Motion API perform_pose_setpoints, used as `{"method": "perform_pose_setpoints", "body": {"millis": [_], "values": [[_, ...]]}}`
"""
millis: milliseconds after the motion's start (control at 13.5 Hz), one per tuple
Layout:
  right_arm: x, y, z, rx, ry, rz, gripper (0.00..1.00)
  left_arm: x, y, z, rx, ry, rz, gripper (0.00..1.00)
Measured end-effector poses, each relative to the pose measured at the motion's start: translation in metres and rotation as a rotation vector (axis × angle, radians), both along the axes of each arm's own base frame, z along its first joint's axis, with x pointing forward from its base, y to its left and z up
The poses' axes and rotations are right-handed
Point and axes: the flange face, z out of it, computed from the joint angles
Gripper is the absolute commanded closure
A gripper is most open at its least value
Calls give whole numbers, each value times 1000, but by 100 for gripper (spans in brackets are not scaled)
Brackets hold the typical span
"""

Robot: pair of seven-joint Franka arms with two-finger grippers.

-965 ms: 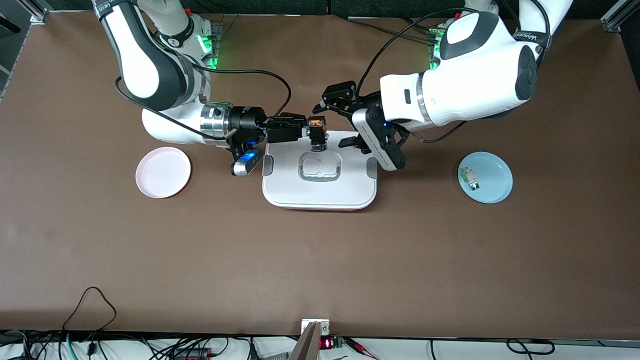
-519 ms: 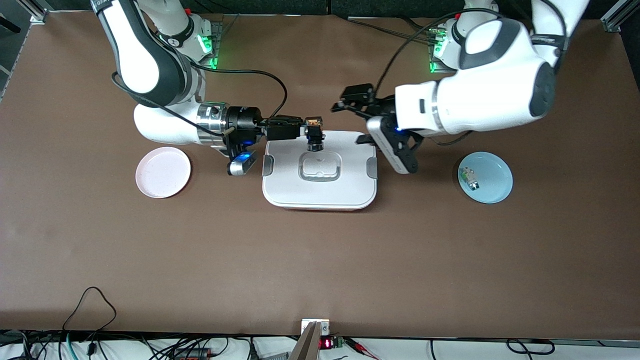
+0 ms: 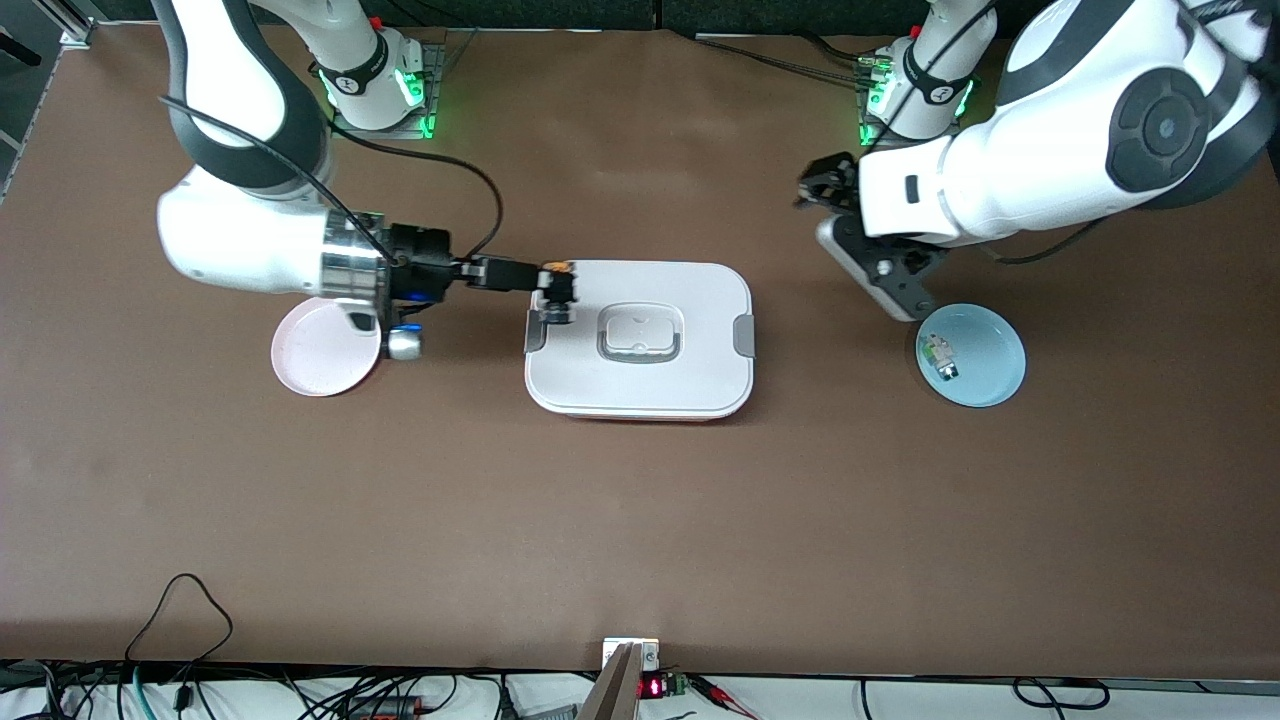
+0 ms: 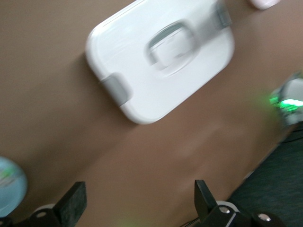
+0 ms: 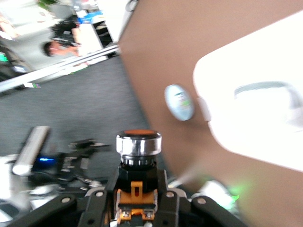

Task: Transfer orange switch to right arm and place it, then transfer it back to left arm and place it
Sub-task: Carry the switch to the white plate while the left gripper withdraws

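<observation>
- Right gripper (image 3: 553, 290) is clenched on the orange switch (image 3: 557, 293), held in the air over the edge of the box (image 3: 640, 385) toward the right arm's end, above the grey side clip (image 3: 536, 331) there.
- Switch orientation, front view: long axis runs roughly 12 to 6 o'clock; orange end at 12, dark cylindrical end at 6. It sits crosswise to the gripper, which reaches in horizontally from 9 o'clock.
- Right wrist view: switch (image 5: 138, 177) stands up between the fingers (image 5: 97, 208), orange-and-black body seated low, silver-ringed cap with an orange face pointing away from the wrist.
- Box sits at table centre, lid on, grey recessed handle (image 3: 640, 331) in the middle of the lid.
- Pink plate (image 3: 320, 350) lies at 9 o'clock from the box, partly under the right arm's wrist.
- Left gripper (image 3: 822, 183) hangs over bare table at about 2 o'clock from the box, well apart from it. In the left wrist view its fingers (image 4: 73, 203) stand released, wide apart, holding nothing.
- Blue plate (image 3: 985, 355) lies at 3 o'clock from the box, carrying a small white-and-green component (image 3: 938, 357).
</observation>
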Motion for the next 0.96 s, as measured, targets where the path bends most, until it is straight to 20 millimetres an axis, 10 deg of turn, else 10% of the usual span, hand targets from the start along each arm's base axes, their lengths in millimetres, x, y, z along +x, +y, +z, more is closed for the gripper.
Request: {"method": "perform_pose_setpoints", "body": {"millis": [519,965], "values": [[12,-67,-12,-493,-335,371,74,34,167,0,308,-35,336,0],[15,-132,-29,-779,-598,964,74,27,206,5,461,-7,506,0]]}}
